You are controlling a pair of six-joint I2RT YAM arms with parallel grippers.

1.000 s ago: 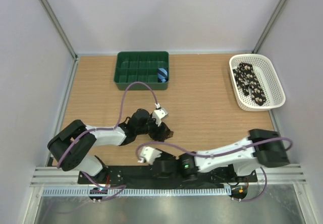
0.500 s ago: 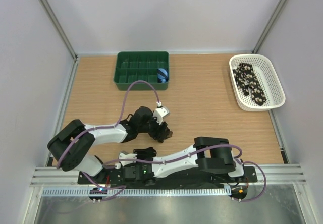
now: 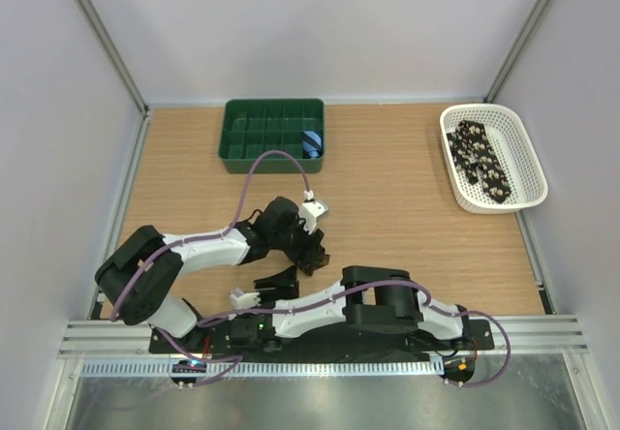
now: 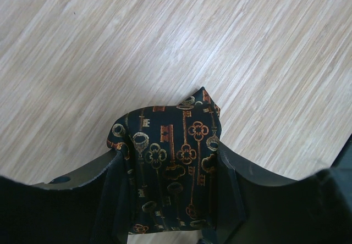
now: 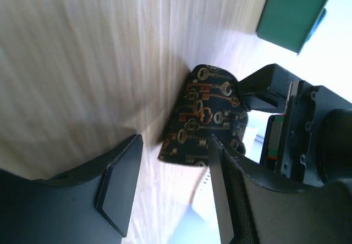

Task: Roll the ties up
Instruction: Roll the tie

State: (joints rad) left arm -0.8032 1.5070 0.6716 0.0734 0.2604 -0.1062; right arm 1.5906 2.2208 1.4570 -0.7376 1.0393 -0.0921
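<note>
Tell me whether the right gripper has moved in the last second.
Yes. The right gripper has edged away from the near metal rail, toward the green compartment tray and the dark key-patterned tie in the left gripper.

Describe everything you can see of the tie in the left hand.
The tie is dark, nearly black fabric printed with orange and gold keys. It is gathered into a compact folded bundle, its rounded fold pointing away from the left hand, whose two fingers press its sides. It sits low at the wooden table; its ends are hidden.
</note>
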